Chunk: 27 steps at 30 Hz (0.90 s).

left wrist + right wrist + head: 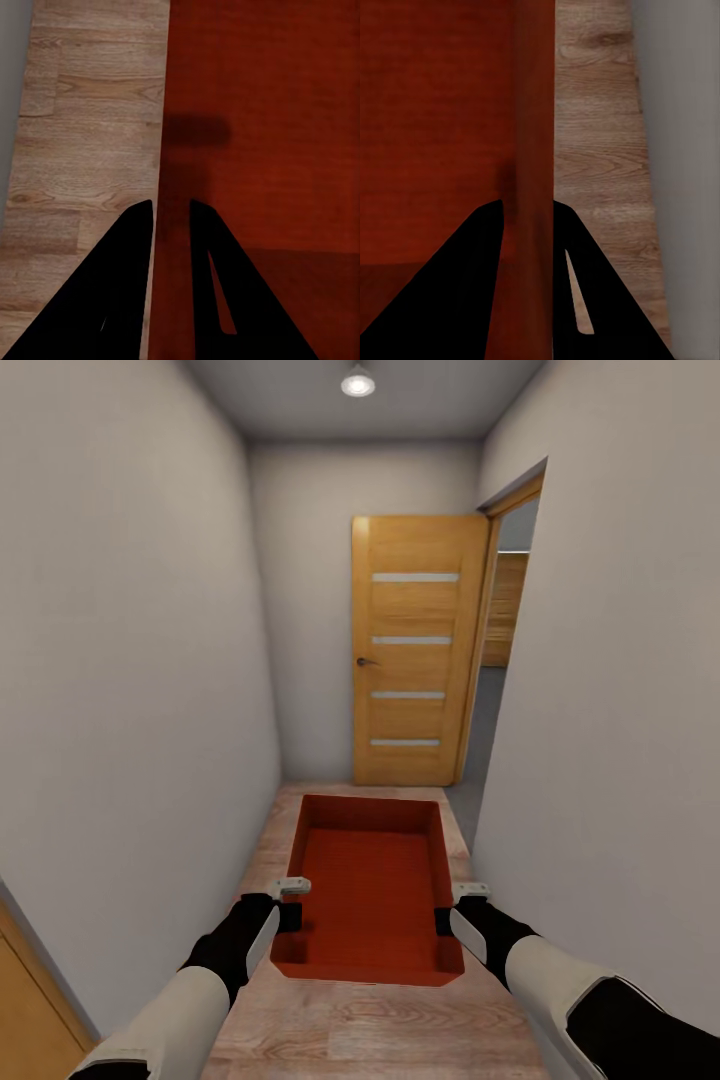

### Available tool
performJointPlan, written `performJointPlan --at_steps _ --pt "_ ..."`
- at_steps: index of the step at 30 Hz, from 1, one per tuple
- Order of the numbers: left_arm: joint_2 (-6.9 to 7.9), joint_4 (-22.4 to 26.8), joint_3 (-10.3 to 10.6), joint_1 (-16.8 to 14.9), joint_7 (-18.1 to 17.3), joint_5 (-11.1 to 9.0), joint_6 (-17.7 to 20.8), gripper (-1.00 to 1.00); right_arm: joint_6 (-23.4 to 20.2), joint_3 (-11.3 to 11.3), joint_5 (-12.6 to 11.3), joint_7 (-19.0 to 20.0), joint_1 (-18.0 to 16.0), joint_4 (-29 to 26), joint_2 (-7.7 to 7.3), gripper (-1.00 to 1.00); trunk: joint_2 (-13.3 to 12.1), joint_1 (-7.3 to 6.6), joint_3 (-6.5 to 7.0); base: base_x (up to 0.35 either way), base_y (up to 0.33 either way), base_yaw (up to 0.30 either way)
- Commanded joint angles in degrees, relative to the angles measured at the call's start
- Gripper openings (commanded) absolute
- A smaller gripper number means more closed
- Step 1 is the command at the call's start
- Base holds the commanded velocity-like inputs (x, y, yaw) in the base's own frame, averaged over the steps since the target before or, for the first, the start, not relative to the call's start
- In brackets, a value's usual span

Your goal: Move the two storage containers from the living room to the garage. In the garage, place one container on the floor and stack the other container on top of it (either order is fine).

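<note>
Between the corridor walls, over wood flooring (370,1030), the storage container (370,890) is carried: left gripper (291,901) clamps its left wall, right gripper (455,905) its right wall; wooden door (420,650) ahead.

One bin (370,890) in view: orange-red, rectangular, open top, plain straight walls, ribbed floor, nothing inside. It is held level above light wood plank flooring (370,1030) in a narrow corridor, long axis pointing away toward a wooden door. Near end sits between the two forearms. Left gripper (291,913) clamps the left side wall near the near corner; right gripper (447,918) clamps the right side wall opposite. Left wrist view: wall edge (161,150) runs between the two dark fingers (112,292), one inside the bin, one outside. Right wrist view: wall (536,150) likewise pinched between fingers (600,292).
</note>
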<state>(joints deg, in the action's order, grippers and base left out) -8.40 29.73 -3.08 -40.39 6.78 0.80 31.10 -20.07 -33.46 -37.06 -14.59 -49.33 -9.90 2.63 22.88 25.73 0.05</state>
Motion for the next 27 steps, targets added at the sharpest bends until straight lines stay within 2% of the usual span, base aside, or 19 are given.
performJointPlan --at_steps 1,27 --pt "0.23 0.07 -0.56 -0.04 0.33 0.69 0.36 -1.0 -0.06 -2.84 -1.63 -0.27 0.02 -0.3 -0.05 -1.0 0.04 0.05 -0.02 0.323 0.0 0.0" --pt "0.23 0.07 -0.57 -0.04 0.33 0.69 0.36 -1.0 -0.06 -2.84 -1.61 -0.27 0.02 -0.3 -0.08 -1.0 0.04 0.05 -0.02 0.323 0.0 0.0"
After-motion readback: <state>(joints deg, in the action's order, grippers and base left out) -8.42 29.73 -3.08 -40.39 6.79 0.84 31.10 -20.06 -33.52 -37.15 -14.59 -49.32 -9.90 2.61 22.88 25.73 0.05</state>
